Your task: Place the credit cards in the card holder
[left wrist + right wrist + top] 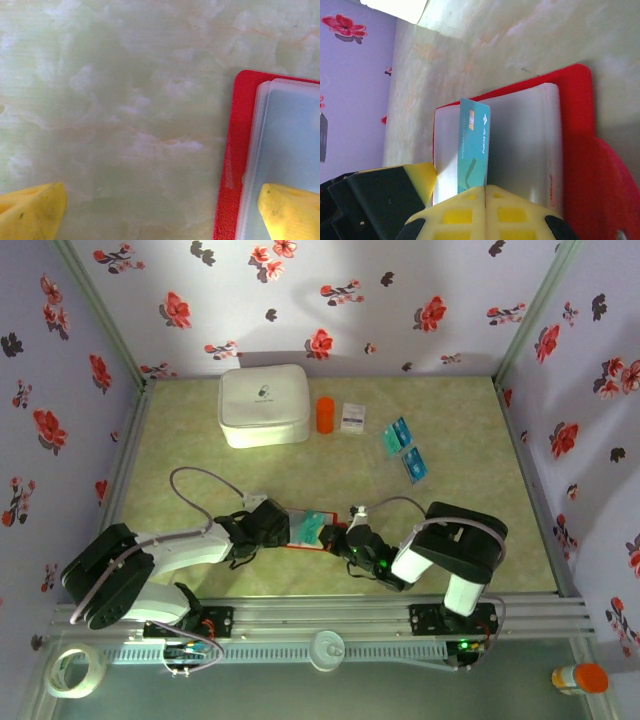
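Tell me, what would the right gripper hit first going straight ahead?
Likely the small flat red card holder: the right gripper pinches a teal plastic card that reaches over its pale clear pockets, though depth is unclear.

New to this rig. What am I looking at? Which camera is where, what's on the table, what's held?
Two robot arms are bolted to the table. The wide picture is from a camera above and behind them; the close-ups are from a camera on each wrist. Farther back lie a white zip case, an orange cylinder, a white packet and loose teal cards. Near the arms lies an open red wallet. The right fingers are shut on a teal card at its clear pockets. The left fingers are open, one over a pocket.
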Controlling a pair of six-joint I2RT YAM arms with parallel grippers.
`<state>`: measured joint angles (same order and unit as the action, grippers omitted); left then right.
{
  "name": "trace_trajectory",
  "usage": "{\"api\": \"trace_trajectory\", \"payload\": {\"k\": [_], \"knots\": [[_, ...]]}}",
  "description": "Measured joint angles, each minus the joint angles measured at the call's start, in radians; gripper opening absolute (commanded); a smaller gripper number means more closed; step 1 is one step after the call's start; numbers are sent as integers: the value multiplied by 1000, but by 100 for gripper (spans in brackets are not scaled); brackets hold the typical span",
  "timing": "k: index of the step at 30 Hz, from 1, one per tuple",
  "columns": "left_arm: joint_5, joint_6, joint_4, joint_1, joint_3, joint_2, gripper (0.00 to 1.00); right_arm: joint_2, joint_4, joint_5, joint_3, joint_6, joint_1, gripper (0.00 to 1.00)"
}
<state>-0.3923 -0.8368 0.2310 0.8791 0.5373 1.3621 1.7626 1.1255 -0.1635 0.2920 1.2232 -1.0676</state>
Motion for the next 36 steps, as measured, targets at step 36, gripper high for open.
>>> {"api": "trace_trajectory", "payload": {"k": [36], "knots": [[0, 0, -3, 0, 0, 0, 99, -73, -183, 36, 33, 27, -6, 0]]}}
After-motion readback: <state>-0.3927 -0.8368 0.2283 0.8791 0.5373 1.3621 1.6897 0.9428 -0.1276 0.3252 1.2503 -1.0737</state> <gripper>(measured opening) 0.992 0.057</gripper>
